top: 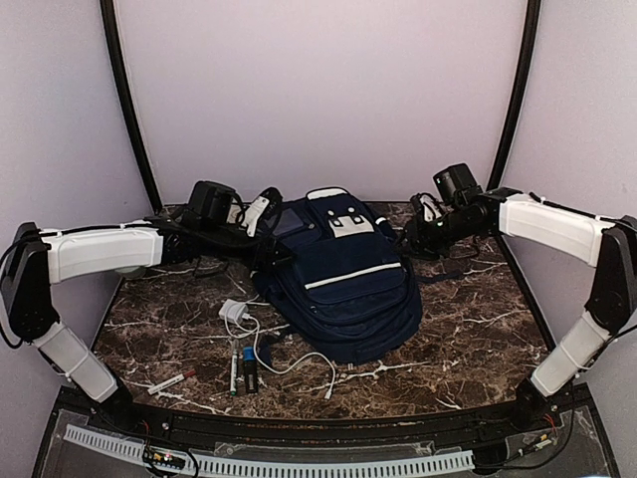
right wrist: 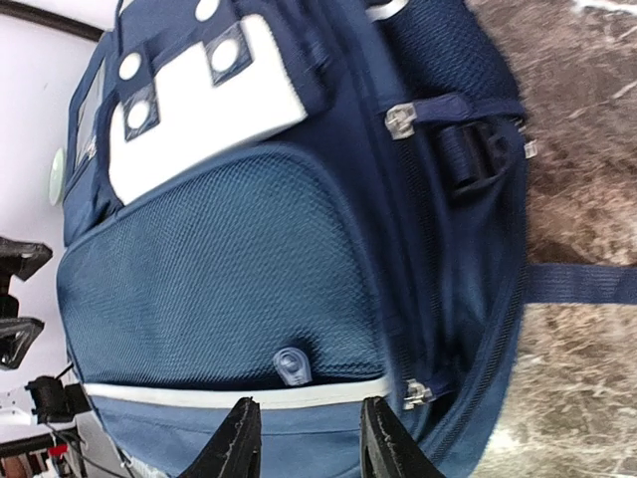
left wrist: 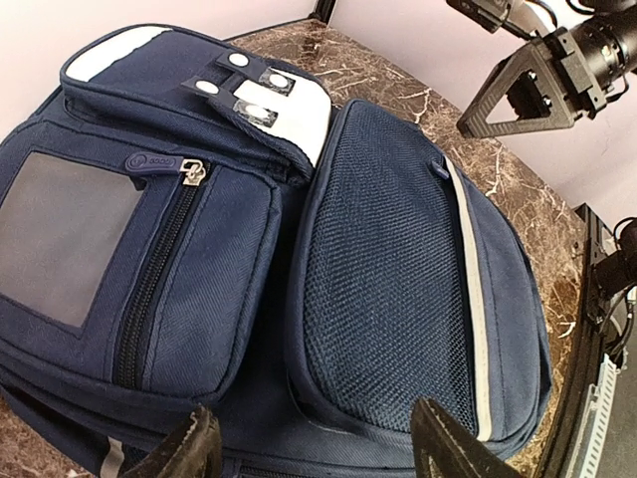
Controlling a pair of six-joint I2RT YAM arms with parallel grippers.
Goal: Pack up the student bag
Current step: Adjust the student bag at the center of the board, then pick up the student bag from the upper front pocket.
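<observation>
The student bag (top: 343, 284), navy with white trim and a white patch near its top handle, lies flat in the middle of the marble table. My left gripper (top: 261, 215) hovers at the bag's top left corner. In the left wrist view it (left wrist: 314, 450) is open, and the mesh front pocket (left wrist: 398, 269) lies beyond its fingers. My right gripper (top: 422, 227) is at the bag's top right side. Its wrist view shows it (right wrist: 311, 446) open just above the white trim stripe. A navy zipper pull (right wrist: 291, 364) sits slightly ahead of the tips, untouched.
Near the bag's left side lie a white charger (top: 235, 311) with its cable (top: 289, 366), a red-capped marker (top: 171, 381), a green marker (top: 234, 370) and a small blue object (top: 249, 366). A dark strap (right wrist: 582, 283) trails onto the marble. Curved poles and pale walls ring the table.
</observation>
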